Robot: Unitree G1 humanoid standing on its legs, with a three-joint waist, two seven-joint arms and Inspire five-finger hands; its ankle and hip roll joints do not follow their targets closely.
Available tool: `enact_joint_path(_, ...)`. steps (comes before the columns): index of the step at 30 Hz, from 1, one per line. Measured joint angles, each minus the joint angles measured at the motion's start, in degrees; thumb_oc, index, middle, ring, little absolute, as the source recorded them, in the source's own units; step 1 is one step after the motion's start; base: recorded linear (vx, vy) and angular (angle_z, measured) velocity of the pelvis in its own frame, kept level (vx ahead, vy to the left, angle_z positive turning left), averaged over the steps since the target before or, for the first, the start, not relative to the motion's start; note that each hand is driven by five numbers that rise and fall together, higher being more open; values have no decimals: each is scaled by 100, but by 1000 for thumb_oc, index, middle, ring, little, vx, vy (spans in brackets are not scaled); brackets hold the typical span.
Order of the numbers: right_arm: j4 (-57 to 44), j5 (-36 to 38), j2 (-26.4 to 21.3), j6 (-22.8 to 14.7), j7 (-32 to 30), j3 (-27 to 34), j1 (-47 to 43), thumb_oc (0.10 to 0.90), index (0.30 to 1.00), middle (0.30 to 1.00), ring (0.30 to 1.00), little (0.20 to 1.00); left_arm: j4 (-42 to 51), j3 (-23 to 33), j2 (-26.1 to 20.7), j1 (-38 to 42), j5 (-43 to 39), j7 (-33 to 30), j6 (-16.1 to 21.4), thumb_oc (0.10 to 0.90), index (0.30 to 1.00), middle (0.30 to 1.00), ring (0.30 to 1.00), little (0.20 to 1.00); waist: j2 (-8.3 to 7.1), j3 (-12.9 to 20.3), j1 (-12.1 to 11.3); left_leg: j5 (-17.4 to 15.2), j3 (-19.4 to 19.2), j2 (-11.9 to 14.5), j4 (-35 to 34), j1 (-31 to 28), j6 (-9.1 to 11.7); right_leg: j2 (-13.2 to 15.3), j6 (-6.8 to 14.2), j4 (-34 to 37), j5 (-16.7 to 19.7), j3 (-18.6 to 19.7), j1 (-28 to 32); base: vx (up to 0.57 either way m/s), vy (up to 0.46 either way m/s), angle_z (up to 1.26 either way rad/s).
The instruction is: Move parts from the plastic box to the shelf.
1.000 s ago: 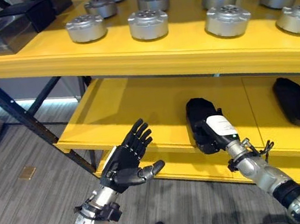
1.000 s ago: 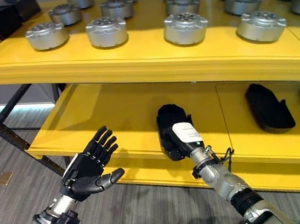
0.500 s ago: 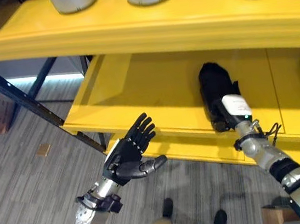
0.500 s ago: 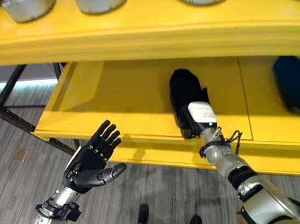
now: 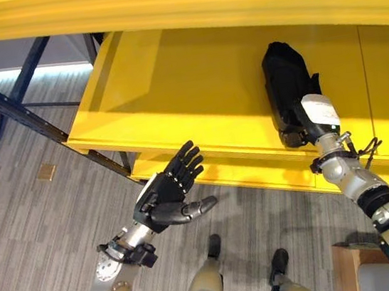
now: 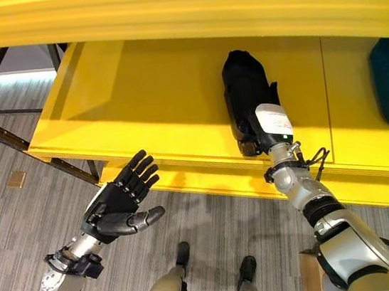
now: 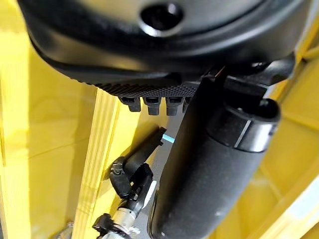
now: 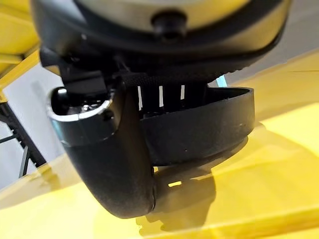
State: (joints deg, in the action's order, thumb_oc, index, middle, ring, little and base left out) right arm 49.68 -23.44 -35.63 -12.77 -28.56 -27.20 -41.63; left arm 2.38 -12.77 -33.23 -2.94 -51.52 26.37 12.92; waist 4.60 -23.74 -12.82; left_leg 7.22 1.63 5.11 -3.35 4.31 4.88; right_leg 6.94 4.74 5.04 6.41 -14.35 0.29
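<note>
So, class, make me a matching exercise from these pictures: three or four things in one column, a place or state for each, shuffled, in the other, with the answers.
Things:
1. left hand
2. right hand
3. black part
4. small tan square

Places or states:
A. lying on the grey floor
B. held just over the lower yellow shelf
C. open, palm facing right, in front of the shelf
D. reaching onto the shelf with the black part

Pairs: 1-C, 2-D, 3-B, 4-A

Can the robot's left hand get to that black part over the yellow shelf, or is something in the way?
Probably not easily. The left hand hangs open below and in front of the shelf, off to one side of the black part, and the right hand is already on that part's near end.
</note>
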Motion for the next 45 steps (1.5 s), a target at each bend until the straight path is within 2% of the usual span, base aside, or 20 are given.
enact_joint_path(14,-47,114,-86,5,11,0,-250,400,300,300,300,300,1,-4,-27,16,2,9,-41,900,1000,1000,1000,1000,7,-141,4,10,-145,-8,10,60,-11,12,-14,-1,117,145,-136,3,-11,-4)
enact_joint_path(17,-43,115,-112,103,27,0,-331,400,300,300,300,300,6,6,-198,16,0,11,-49,900,1000,1000,1000,1000,13,-145,1,10,-144,-13,10,60,-15,22,-9,-2,116,146,-135,61,-25,1)
enact_joint_path(18,-87,115,-128,194,65,33,-335,400,300,300,300,300,11,77,-202,-34,1,17,-53,900,1000,1000,1000,1000,14,-145,2,6,-145,-20,11,43,-21,24,-8,-2,116,146,-118,150,-39,2)
enact_joint_path(20,-10,116,-128,760,95,195,-333,400,300,300,300,300,13,168,-200,-105,1,20,-137,900,1000,1000,1000,1000,16,-146,-24,-17,-146,-33,9,-140,-29,35,6,-2,93,139,67,240,-53,3)
enact_joint_path(21,214,117,-132,1084,219,339,-326,400,300,300,300,300,49,211,-167,-206,5,20,-191,900,1000,1000,1000,1000,16,-146,-14,-108,-154,-43,9,-413,-32,54,33,-2,7,134,345,249,-64,1)
enact_joint_path(25,308,116,-591,1351,498,548,-397,400,300,300,300,300,151,242,-162,-266,11,42,-290,900,1000,1000,1000,1000,29,-136,-4,-139,-158,-41,2,-643,-26,49,36,-3,-58,124,583,146,-62,0)
enact_joint_path(29,314,135,-828,1692,753,678,-517,400,300,300,300,300,153,302,-140,-350,11,67,-390,900,1000,1000,1000,1000,48,-122,34,-152,-181,-25,2,-850,-8,44,47,-1,-93,128,782,103,-35,0)
enact_joint_path(33,527,166,-801,1751,964,761,-594,400,300,300,300,300,152,246,-140,-546,13,86,-398,900,1000,1000,1000,1000,236,6,120,-153,-188,-44,3,-848,-11,109,53,-3,-80,130,783,27,70,0)
enact_joint_path(36,520,90,-752,1630,1136,662,-594,400,300,300,300,300,154,115,-139,-532,12,103,-396,900,1000,1000,1000,1000,387,103,178,-154,-272,-54,5,-807,-20,127,53,-4,-64,204,698,-16,119,-12)
enact_joint_path(39,441,-309,-757,1385,1221,222,-592,400,300,300,300,300,152,113,-127,-488,11,98,-396,900,1000,1000,1000,1000,404,113,299,-149,-296,-113,4,-780,-28,181,81,-4,-50,215,670,-7,128,-4)
enact_joint_path(45,395,-337,-743,1313,1431,209,-598,400,300,300,300,300,151,112,-126,-484,10,35,-396,900,1000,1000,1000,1000,411,115,269,-134,-251,-193,4,-736,-49,244,135,-3,-61,139,671,-7,62,7)
